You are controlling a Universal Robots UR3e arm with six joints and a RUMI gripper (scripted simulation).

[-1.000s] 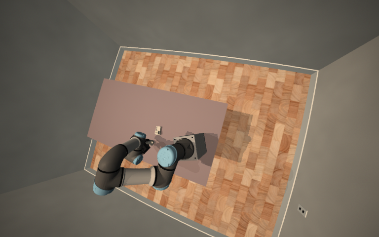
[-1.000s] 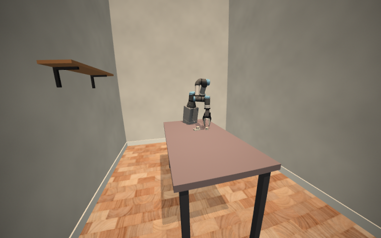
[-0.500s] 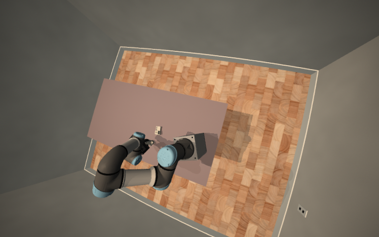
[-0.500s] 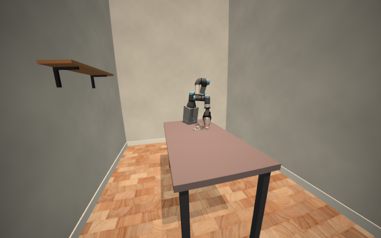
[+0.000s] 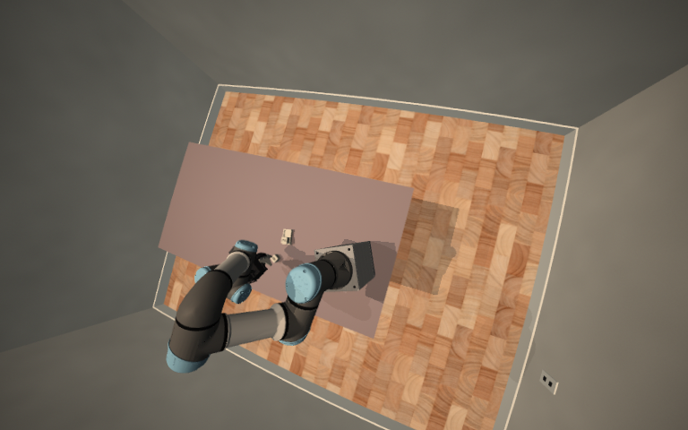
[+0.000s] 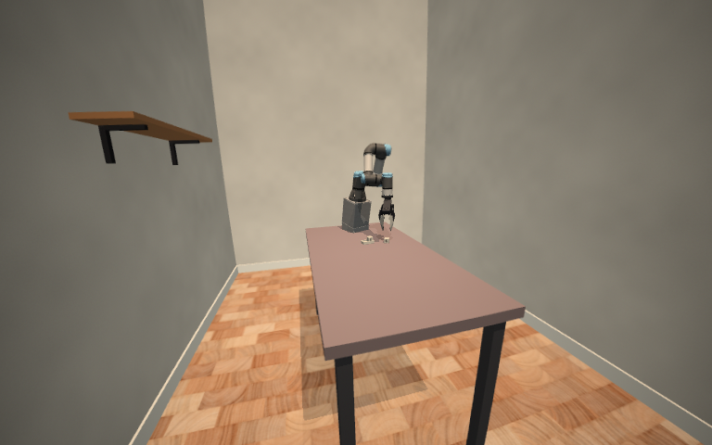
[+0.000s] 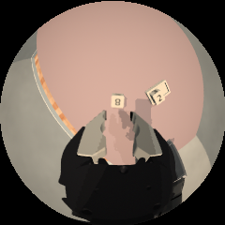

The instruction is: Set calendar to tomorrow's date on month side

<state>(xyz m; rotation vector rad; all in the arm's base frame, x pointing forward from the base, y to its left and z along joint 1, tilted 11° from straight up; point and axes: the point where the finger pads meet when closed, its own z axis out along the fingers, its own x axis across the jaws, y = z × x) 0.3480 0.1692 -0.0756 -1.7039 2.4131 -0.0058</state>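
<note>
Cube, loose: lying on the tabletop, outside the tray, at seven o'clock from it in the top view; showing an 8 upward

Gripper: standing part-open, fairly narrow, holding nothing; pointing at twelve o'clock toward the cube in the wrist view

Step, as judged: taking up the loose cube; calling for centring, opening a little if cramped, lowering square to two opposite faces, closing gently, avoiding tipping

Bearing: digit running roughly twelve to six o'clock in the wrist view, top end impossible to tell; cube having no long axis; tray running roughly two to eight o'clock there, bearing the second cube, showing a 2

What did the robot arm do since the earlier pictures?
The gripper rose off the table, away from the 8 cube. I can't tell whether it just let go. That cube and the tray stayed put.
</note>
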